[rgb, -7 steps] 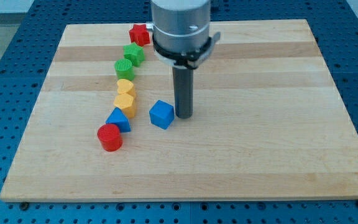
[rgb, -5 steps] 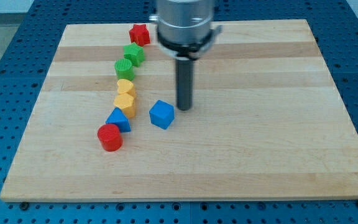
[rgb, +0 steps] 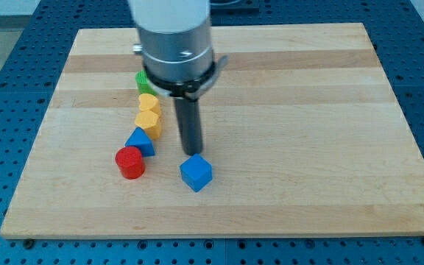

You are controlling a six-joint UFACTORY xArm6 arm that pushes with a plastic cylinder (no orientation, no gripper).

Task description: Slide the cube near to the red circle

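The blue cube [rgb: 196,173] lies on the wooden board [rgb: 308,147] below the middle. My tip [rgb: 191,153] stands just above it toward the view's top, touching or nearly touching its upper edge. The red circle [rgb: 130,162], a short red cylinder, lies to the view's left of the cube, about a cube's width and a half away. A blue triangle [rgb: 140,140] sits against the red circle's upper right.
Two yellow blocks [rgb: 149,112] stand in a column above the blue triangle. A green block [rgb: 143,79] shows partly behind the arm's body. Other blocks farther up are hidden by the arm.
My tip has moved from the cube's right side to above it, toward the view's left. The cube has slid toward the view's bottom. The arm now hides the upper blocks.
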